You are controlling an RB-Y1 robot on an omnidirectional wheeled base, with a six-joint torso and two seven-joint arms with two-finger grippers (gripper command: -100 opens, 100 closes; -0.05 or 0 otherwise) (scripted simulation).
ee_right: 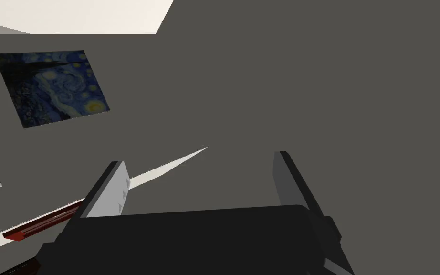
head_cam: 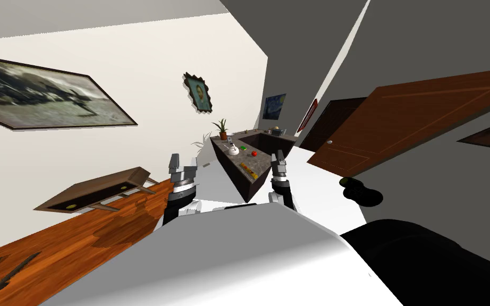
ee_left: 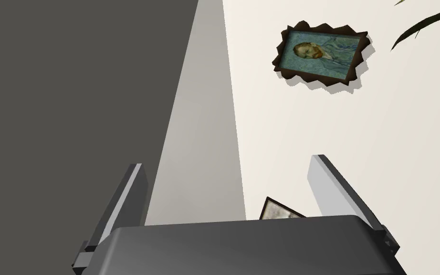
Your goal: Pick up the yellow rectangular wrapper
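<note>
A yellow rectangular wrapper lies flat near the close end of a dark counter, ahead of me in the head view. My right gripper is raised just right of the counter's near end, close to the wrapper, open and empty; its fingers stand well apart in the right wrist view. My left gripper is raised to the left of the counter, farther from the wrapper, also open with nothing between its fingers.
On the counter stand a white kettle, a red fruit, a green item and a potted plant. A wooden side table is at left; an open brown door at right.
</note>
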